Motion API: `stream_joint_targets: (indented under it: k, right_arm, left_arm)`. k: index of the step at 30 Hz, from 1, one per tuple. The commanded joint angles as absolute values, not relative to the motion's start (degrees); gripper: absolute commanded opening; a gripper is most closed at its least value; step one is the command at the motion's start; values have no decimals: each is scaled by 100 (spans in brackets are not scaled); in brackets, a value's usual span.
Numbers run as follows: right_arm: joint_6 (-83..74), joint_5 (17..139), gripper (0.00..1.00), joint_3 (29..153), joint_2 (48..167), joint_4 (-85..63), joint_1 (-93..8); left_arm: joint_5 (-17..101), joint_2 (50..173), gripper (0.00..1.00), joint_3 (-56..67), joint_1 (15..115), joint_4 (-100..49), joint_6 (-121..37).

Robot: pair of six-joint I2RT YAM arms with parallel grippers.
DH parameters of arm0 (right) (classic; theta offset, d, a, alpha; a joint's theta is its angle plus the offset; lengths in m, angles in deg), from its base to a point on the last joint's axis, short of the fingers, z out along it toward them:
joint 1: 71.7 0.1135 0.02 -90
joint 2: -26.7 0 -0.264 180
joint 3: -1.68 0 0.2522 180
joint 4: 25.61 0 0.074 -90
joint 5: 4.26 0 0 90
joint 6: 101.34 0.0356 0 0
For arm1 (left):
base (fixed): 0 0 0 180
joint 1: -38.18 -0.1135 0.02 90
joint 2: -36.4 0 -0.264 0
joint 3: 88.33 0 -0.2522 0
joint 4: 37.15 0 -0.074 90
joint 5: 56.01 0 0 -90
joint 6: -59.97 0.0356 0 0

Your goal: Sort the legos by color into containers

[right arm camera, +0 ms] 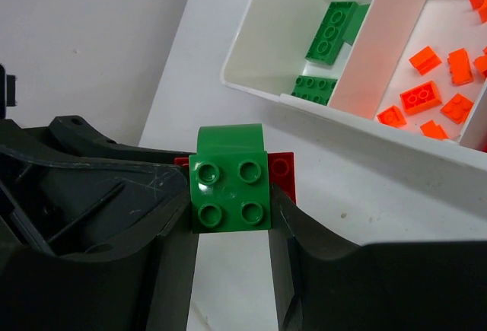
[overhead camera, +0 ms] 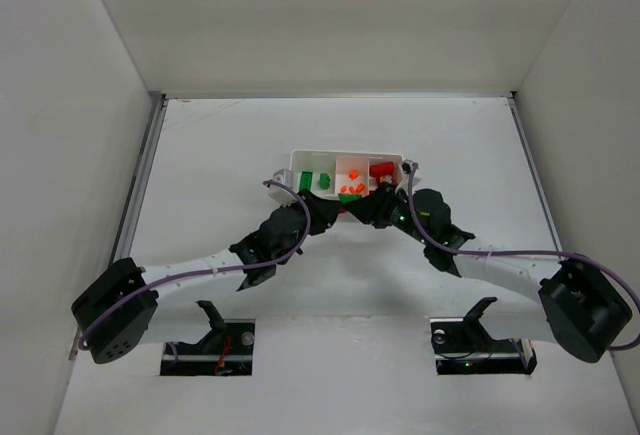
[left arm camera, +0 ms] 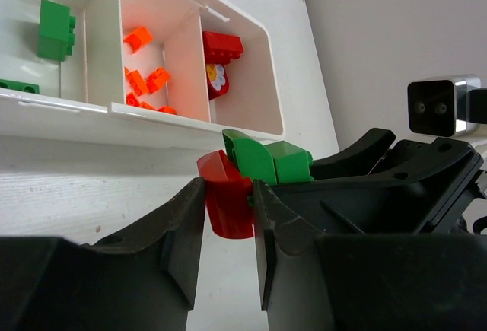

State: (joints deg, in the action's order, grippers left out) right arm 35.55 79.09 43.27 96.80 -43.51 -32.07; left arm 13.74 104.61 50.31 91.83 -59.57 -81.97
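Observation:
A green lego (right arm camera: 230, 183) and a red lego (left arm camera: 227, 202) are joined and held between both grippers, just in front of the white tray (overhead camera: 300, 160). My left gripper (left arm camera: 228, 217) is shut on the red brick; the green one (left arm camera: 266, 162) sticks out to its right. My right gripper (right arm camera: 232, 224) is shut on the green brick, with the red one (right arm camera: 283, 173) showing behind it. The tray's left compartment holds green bricks (right arm camera: 332, 31), the middle one orange pieces (right arm camera: 420, 97), the right one red bricks (left arm camera: 222, 46).
Both arms meet at the tray's near wall (left arm camera: 99, 110), fingers close together. The right arm's wrist camera (left arm camera: 441, 106) sits right of the left fingers. White enclosure walls stand at the left, right and back of the table (overhead camera: 220, 145).

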Motion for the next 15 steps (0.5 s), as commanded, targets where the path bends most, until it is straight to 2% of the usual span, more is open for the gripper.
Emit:
stream_joint_targets:
  k: [1, 7, 15]
  right_arm:
    - [4007, 7256, 22, 4278, 9613, -5359, -3263]
    - [4288, 7019, 22, 4076, 9508, -5728, -3536]
    - [4403, 6825, 22, 3768, 8937, -5852, -4080]
  left_arm:
    - [1229, 10390, 19, 4829, 9262, -6355, -8277]
    - [1220, 10232, 13, 4916, 9332, -6373, -8145]
    - [1281, 9934, 13, 5023, 9298, -6303, -8101]
